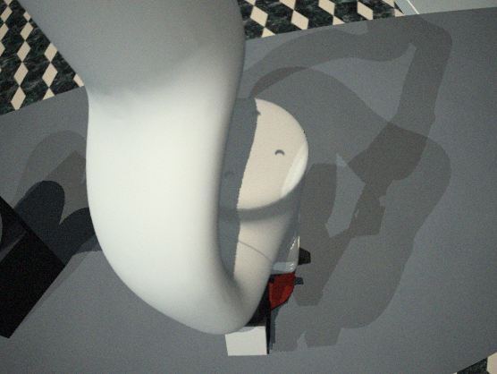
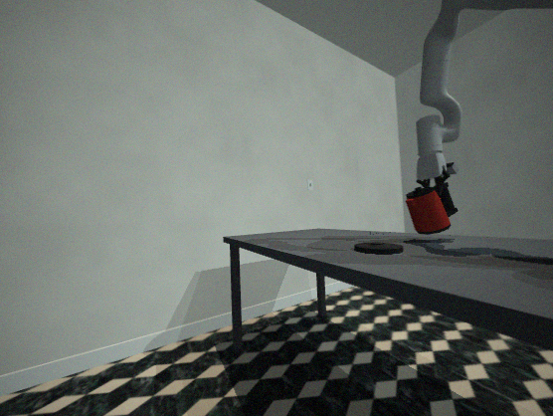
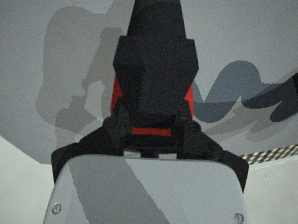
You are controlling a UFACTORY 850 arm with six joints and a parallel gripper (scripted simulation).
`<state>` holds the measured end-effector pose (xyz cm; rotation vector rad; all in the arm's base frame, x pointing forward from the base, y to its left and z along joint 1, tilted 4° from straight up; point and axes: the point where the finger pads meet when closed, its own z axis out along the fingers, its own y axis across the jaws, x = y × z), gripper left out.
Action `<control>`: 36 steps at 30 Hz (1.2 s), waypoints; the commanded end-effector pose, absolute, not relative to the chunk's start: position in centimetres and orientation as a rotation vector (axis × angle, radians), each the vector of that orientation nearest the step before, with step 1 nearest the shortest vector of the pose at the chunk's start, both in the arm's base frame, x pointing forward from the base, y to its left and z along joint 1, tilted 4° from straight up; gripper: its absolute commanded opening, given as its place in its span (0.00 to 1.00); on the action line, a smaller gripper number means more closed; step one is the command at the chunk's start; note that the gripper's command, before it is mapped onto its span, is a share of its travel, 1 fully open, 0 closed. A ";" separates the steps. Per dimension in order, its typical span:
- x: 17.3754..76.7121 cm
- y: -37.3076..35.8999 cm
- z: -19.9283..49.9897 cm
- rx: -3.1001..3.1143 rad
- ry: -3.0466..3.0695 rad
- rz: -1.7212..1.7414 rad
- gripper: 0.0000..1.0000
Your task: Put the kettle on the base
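hanging tilted in hand [image 2: 438, 185] | kettle [image 2: 427, 213]: red body, black handle

Top looks straight down, exterior low from afar, wrist close behind claw [image 3: 154, 106].

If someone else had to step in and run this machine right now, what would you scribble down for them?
Gripper: shut on the red kettle, gripping its black handle.
Kettle: in the air, tilted, clear of the table.
Base: flat on the table, to the left of the kettle and lower in the exterior view; nothing on it.
Done: kettle picked up.
Left: bring it over the base, straighten it, lower it onto the stud, let go.
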<state>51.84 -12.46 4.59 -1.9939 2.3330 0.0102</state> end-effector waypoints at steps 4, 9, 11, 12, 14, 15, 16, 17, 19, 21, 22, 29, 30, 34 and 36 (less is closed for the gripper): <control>51.9 -12.5 4.7 -1.993 2.332 0.008 0.00; 51.9 -12.5 4.7 -1.993 2.332 0.008 0.00; 51.9 -12.5 4.7 -1.993 2.332 0.008 0.00; 51.9 -12.5 4.7 -1.993 2.332 0.008 0.00; 51.9 -12.5 4.7 -1.993 2.332 0.008 0.00; 51.9 -12.5 4.7 -1.993 2.332 0.008 0.00; 51.9 -12.5 4.7 -1.993 2.332 0.008 0.00; 51.9 -12.5 4.7 -1.993 2.332 0.008 0.00; 51.9 -12.5 4.7 -1.993 2.332 0.008 0.00; 51.9 -12.5 4.7 -1.993 2.332 0.008 0.00; 51.9 -12.4 4.7 -1.993 2.332 0.008 0.00; 51.9 -12.2 4.7 -1.993 2.332 0.008 0.00; 51.9 -12.1 4.7 -1.993 2.332 0.008 0.00; 51.9 -11.9 4.7 -1.993 2.332 0.008 0.00; 51.9 -11.8 4.7 -1.993 2.332 0.008 0.00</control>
